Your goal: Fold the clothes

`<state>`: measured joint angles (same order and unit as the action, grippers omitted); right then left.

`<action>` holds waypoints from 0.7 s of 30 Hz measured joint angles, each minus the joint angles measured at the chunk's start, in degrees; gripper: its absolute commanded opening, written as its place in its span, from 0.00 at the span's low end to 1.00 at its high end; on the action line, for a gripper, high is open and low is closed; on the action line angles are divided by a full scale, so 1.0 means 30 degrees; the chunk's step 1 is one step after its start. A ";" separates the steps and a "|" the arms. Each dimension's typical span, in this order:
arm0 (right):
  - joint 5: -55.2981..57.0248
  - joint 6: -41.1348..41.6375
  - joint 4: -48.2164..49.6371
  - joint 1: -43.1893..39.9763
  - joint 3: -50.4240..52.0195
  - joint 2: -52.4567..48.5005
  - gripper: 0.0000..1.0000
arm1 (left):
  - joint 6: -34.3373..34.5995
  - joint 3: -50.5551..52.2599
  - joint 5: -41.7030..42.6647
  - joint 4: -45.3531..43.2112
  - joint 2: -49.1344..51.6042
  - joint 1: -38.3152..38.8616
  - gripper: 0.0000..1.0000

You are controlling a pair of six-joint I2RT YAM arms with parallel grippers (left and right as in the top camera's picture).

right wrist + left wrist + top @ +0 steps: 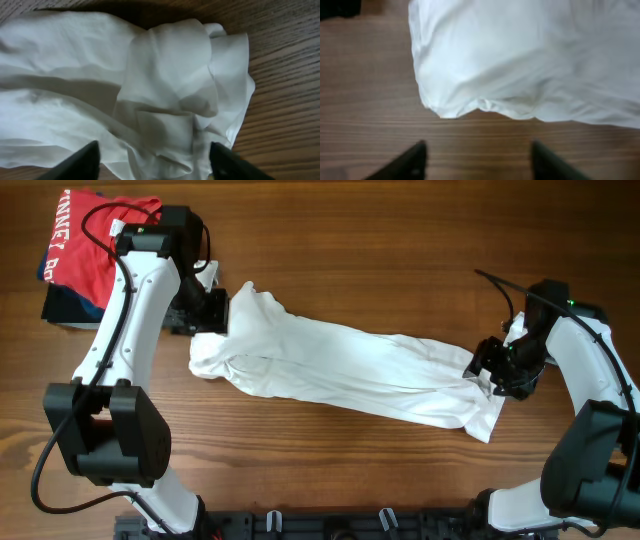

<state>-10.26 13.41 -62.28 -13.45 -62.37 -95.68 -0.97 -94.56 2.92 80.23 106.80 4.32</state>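
- The white T-shirt lies bunched in a long, wrinkled band across the wooden desk. In the overhead view it runs from upper left to lower right.
- The left arm reaches to the shirt's upper-left end.
- We see the left jaws released. In the left wrist view their dark fingers stand wide apart with bare wood between them, and the shirt's rounded edge lies just ahead, untouched.
- The right arm sits at the shirt's lower-right end.
- The right jaws are spread as well. Their fingers straddle the folded layers of fabric, and we cannot tell whether they touch the cloth.
- A red shirt with white lettering rests on folded dark garments at the desk's upper-left corner, apart from the T-shirt.
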 measured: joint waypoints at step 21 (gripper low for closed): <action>-0.0393 0.1625 0.4131 0.0000 0.4816 0.0437 0.69 | 0.0357 0.0000 0.0000 -0.3198 0.0000 0.0000 1.00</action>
<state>-11.44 18.28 -49.89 -13.45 -47.92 -94.37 0.10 -94.56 2.92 70.63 106.80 4.32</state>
